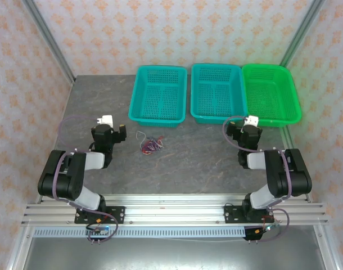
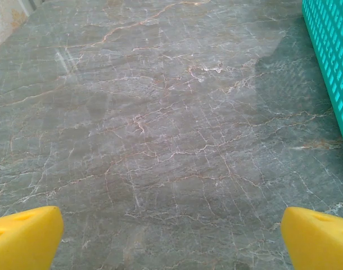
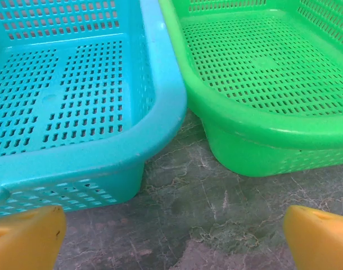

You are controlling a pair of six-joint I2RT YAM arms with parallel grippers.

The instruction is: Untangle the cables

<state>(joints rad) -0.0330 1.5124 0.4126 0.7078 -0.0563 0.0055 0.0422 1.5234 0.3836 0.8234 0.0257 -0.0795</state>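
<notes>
A small tangle of thin cables (image 1: pixel 149 144), red, dark and whitish, lies on the grey marbled table just in front of the left teal basket. My left gripper (image 1: pixel 108 130) hovers above the table to the left of the tangle, a short gap away. In its wrist view the yellow fingertips (image 2: pixel 25 236) stand far apart over bare table, so the left gripper (image 2: pixel 171 242) is open and empty. My right gripper (image 1: pixel 246 130) sits at the right, before the baskets. The right gripper (image 3: pixel 171 239) is open too, its yellow fingertips (image 3: pixel 317 236) wide apart with nothing between them.
Three perforated baskets stand in a row at the back: a teal basket (image 1: pixel 159 94), a second teal basket (image 1: pixel 217 93) and a green basket (image 1: pixel 271 93). In the right wrist view the teal basket (image 3: pixel 160 124) and the green basket (image 3: pixel 256 140) are close ahead.
</notes>
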